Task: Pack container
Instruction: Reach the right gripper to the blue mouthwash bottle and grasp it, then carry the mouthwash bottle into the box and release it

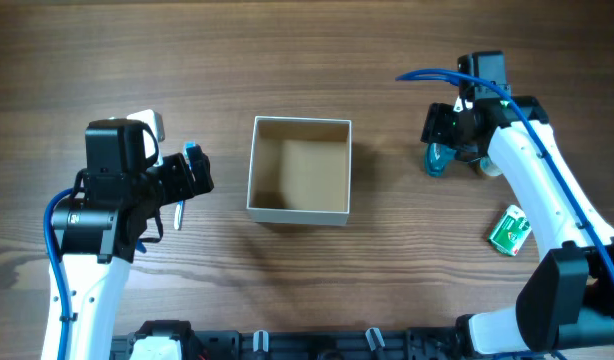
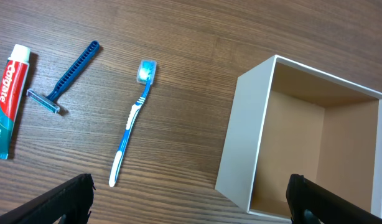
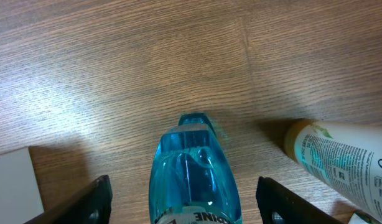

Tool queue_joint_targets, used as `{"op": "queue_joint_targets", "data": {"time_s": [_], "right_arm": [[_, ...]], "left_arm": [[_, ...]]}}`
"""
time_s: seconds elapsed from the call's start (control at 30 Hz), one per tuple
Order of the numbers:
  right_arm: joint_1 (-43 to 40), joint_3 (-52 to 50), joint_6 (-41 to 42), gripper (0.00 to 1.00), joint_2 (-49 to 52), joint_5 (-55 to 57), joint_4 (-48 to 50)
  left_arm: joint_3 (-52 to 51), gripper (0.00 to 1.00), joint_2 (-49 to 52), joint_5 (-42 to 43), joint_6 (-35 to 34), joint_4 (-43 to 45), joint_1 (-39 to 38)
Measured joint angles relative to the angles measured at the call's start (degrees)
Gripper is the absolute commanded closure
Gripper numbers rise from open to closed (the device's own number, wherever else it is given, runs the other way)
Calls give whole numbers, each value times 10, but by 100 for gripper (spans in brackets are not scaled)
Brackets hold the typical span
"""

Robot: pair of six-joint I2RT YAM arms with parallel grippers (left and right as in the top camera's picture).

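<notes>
The container (image 1: 297,213), a square open-top box with white walls and a tan inside, stands empty at the table's middle; it also shows in the left wrist view (image 2: 247,137). My left gripper (image 1: 192,175) is open and empty, left of the box, above a blue-and-white toothbrush (image 2: 132,121); its fingers (image 2: 191,208) are spread wide. My right gripper (image 1: 442,140) is open, right of the box. In the right wrist view its fingers (image 3: 188,208) stand on either side of a clear blue bottle (image 3: 194,171), apart from it.
A blue razor (image 2: 66,78) and a toothpaste tube (image 2: 7,99) lie left of the toothbrush. A yellowish bottle (image 3: 340,158) lies right of the blue bottle. A green packet (image 1: 510,230) lies at the front right. A white box corner (image 3: 13,186) shows at the lower left.
</notes>
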Motion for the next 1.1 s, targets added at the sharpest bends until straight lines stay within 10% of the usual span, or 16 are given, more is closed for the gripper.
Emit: {"op": "queue_joint_targets", "data": {"time_s": [0.37, 0.47, 0.8, 1.1], "right_arm": [[0, 0, 1, 68, 0, 3, 0], [0, 0, -5, 96, 0, 4, 3], [32, 60, -32, 96, -7, 5, -119], [288, 268, 14, 96, -51, 5, -138]], "left_arm": [[0, 0, 0, 0, 0, 0, 0], [0, 0, 0, 0, 0, 0, 0], [0, 0, 0, -4, 0, -1, 0], [0, 0, 0, -121, -41, -38, 36]]}}
